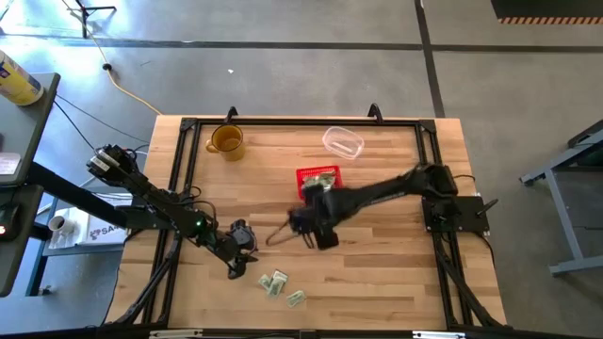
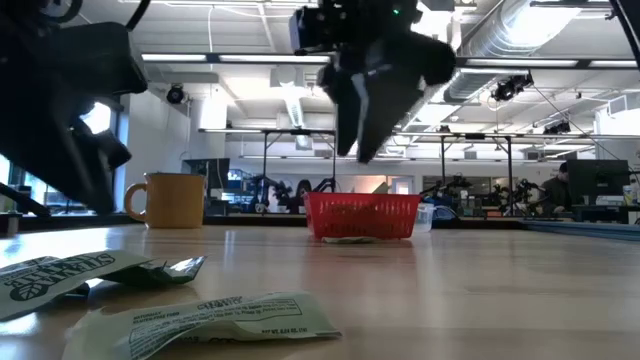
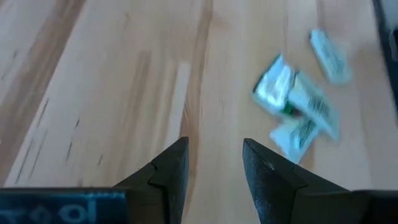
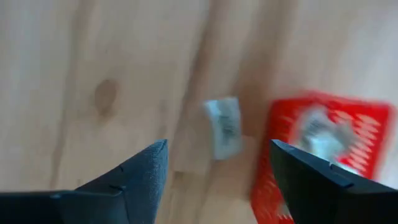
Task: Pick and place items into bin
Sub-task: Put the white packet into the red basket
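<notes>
Several pale green-and-white packets (image 1: 275, 282) lie flat on the wood near the table's near edge; they fill the low view's foreground (image 2: 205, 320) and show ahead of my left fingers (image 3: 297, 106). The red basket (image 1: 318, 179) stands mid-table with packets inside (image 4: 320, 134). One packet (image 4: 224, 127) lies on the table just outside the basket's wall. My left gripper (image 1: 238, 262) is open, low over bare wood, left of the near packets. My right gripper (image 1: 303, 226) is open and empty, raised above the table (image 2: 362, 145) on the basket's near side.
An amber mug (image 1: 226, 141) stands near the far-left corner, and a clear plastic container (image 1: 343, 143) lies beyond the basket. Black frame rails (image 1: 179, 179) run along the table's edges. Bare wood spreads over the table's right half.
</notes>
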`<state>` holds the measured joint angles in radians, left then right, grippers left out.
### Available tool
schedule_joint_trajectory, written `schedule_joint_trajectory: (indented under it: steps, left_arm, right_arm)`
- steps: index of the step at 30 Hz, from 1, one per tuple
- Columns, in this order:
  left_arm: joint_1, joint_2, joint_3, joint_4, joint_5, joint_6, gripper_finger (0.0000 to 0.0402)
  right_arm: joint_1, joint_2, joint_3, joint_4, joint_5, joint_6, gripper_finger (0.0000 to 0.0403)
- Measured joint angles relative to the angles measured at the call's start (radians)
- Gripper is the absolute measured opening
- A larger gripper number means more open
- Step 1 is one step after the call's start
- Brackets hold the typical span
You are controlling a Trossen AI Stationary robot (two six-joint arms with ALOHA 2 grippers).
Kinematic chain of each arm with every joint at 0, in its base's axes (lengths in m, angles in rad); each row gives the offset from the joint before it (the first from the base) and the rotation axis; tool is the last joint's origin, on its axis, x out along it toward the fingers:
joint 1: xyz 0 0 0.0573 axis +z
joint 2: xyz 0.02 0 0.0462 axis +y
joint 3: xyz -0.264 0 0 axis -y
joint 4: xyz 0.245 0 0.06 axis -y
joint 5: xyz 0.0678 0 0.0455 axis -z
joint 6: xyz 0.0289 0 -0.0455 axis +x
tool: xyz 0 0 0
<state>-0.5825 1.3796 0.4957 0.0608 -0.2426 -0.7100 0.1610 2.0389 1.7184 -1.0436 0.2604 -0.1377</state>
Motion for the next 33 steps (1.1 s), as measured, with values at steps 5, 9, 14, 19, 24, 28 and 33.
schedule_joint_trajectory:
  steps: [5,9,14,19,24,28,33]
  left_arm:
    - [0.0,0.0,0.006,0.002,-0.028,-0.055,0.0184]
    - [0.0,0.0,0.013,-0.002,-0.031,-0.058,0.0184]
    - [0.0,0.0,0.014,-0.012,-0.032,-0.058,0.0184]
    - [0.0,0.0,0.014,-0.016,-0.033,-0.056,0.0184]
    - [0.0,0.0,0.014,-0.056,-0.033,-0.045,0.0184]
    - [0.0,0.0,0.014,-0.097,-0.033,-0.043,0.0184]
    - [0.0,0.0,0.014,-0.12,-0.033,-0.041,0.0184]
  right_arm:
    - [0.013,0.092,0.0,0.079,-0.001,-0.019,0.027]
    - [-0.046,0.127,-0.001,0.12,-0.088,-0.001,0.027]
    - [-0.103,0.157,0.0,0.1,-0.134,-0.028,0.027]
    - [-0.124,0.169,0.0,0.09,-0.166,-0.029,0.0265]
    - [-0.123,0.196,0.001,0.107,-0.163,-0.018,0.0249]
    - [-0.112,0.216,0.005,0.098,-0.167,0.026,0.0226]
    - [-0.106,0.225,0.006,0.075,-0.166,0.058,0.0171]
